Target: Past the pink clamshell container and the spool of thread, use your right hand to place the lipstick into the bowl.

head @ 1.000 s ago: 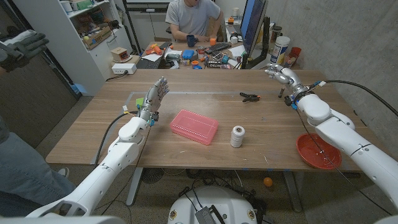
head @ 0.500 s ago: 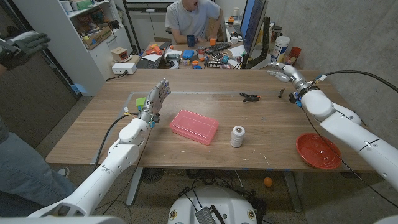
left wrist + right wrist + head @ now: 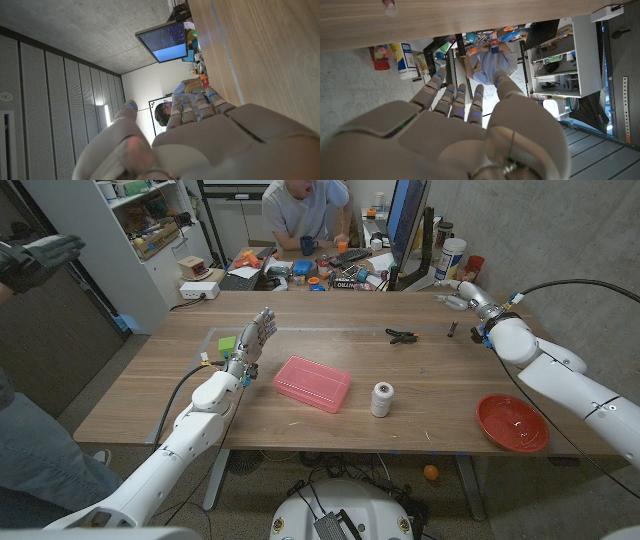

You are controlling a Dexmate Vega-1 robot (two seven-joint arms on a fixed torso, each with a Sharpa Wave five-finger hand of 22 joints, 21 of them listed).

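Your right hand is at the far right of the counter, near its back edge, with the fingers extended and apart and nothing held between them. The lipstick stands as a small dark upright shape on the counter just beside that hand, apart from it; it is too small to make out in detail from the head view. A small black clip-like object lies on the counter near the lipstick, toward the middle. The red bowl sits at the near right edge of the counter, beside your right forearm and well apart from the lipstick. The pink clamshell container lies closed near the middle of the counter, and the spool of thread stands upright just to its right, not touching it. Your left hand is raised over the left part of the counter, fingers straight and spread, holding nothing, with a small green item on the counter beside it. A person sits at a cluttered desk beyond the counter.
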